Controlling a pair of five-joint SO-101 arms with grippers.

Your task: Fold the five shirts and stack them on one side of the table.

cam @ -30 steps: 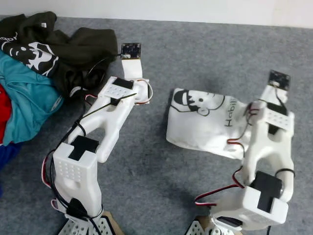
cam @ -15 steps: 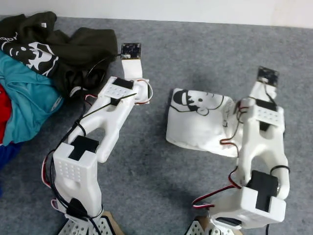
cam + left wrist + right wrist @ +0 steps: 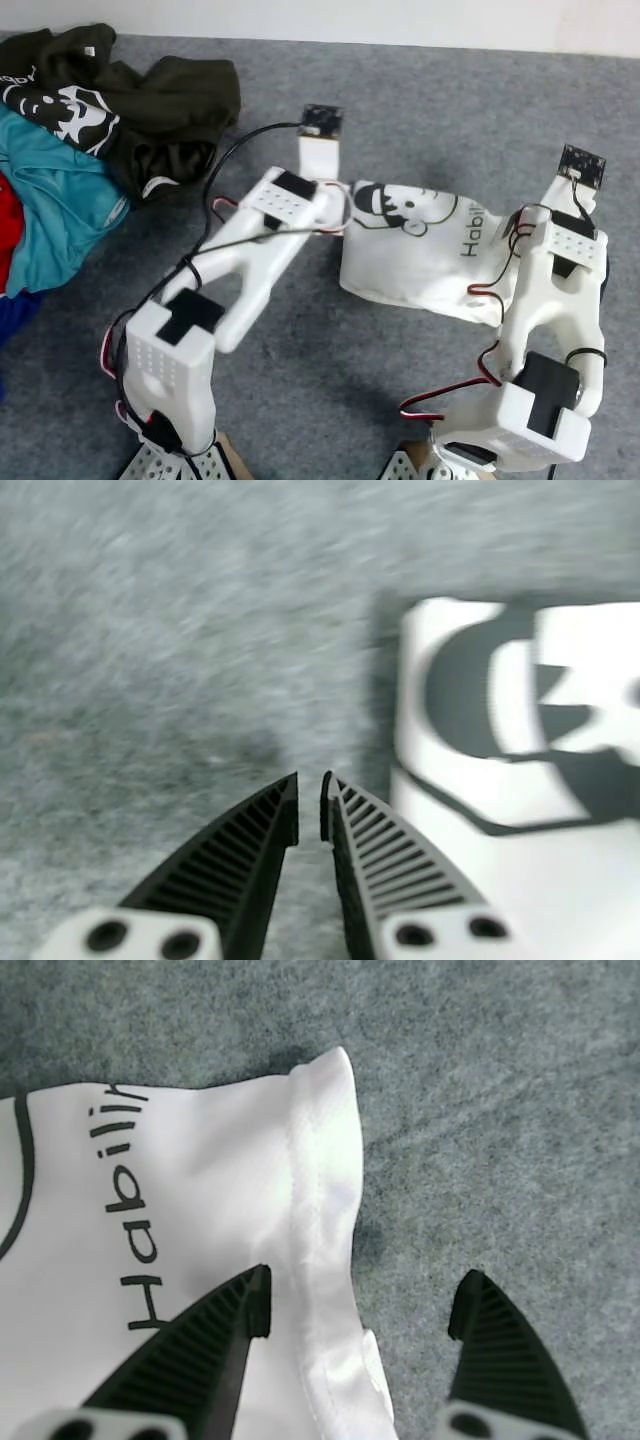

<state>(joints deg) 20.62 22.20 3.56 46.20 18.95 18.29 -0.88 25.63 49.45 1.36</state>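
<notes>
The white shirt (image 3: pixel 420 250) is lying half-folded at centre, other shirts (image 3: pixel 90 130) heaped at ten o'clock, so most work is likely remaining. The left gripper (image 3: pixel 310 805), almost closed, and the right gripper (image 3: pixel 365 1305), gaping wide, are flanking it, both empty.

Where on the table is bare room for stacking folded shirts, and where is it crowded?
Free: the far carpet beyond the white shirt, and the near patch between the left arm and right arm. Crowded: the left edge, under the shirt pile.
</notes>
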